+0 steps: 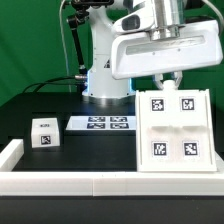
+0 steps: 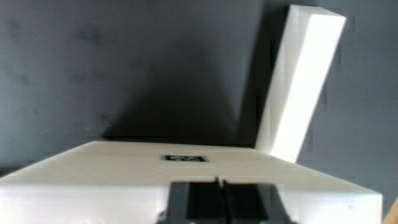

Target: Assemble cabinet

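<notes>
Cabinet box (image 1: 170,125), large and white with four square tags on its face, near the table's (image 1: 90,150) front edge at the exterior view's right. Small tagged block (image 1: 43,133) well apart, toward the opposite edge. Marker board (image 1: 100,123) between them (flat, farther back). Gripper (image 1: 165,82) just above the box's far edge; fully shut.

On my feed, the large white plastic cabinet box (image 1: 172,128) sits on the black table (image 1: 40,105) at the exterior view's right. Its broad face is turned toward the camera and carries four black-and-white square tags, two over two (shallow grooves split the quadrants). The small white plastic block (image 1: 43,133) rests well apart at the exterior view's left, with one tag facing me.
</notes>
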Tool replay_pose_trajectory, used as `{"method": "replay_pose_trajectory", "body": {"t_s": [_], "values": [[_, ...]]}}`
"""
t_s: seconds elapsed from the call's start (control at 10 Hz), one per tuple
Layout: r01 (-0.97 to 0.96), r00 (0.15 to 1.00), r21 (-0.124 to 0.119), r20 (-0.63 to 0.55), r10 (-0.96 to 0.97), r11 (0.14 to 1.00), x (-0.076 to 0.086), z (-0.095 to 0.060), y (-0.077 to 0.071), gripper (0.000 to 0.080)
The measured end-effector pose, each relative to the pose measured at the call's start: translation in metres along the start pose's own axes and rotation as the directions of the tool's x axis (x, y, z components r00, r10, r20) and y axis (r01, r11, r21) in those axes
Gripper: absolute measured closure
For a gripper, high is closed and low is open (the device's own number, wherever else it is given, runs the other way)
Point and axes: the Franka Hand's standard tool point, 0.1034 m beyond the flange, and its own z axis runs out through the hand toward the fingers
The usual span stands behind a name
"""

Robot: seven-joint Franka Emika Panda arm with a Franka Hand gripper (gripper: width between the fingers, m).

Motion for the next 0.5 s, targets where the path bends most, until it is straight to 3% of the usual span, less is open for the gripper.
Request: {"method": "replay_pose_trajectory", "body": {"t_s": [0.1, 0.5], "values": [[0.002, 1.000, 0.000, -0.005, -0.002, 1.000, 0.0036, -0.0016, -0.0044, 0.0797], [0.014, 1.000, -0.003, 0.002, -0.014, 1.000, -0.0014, -0.0008, 0.0027, 0.0797]]}}
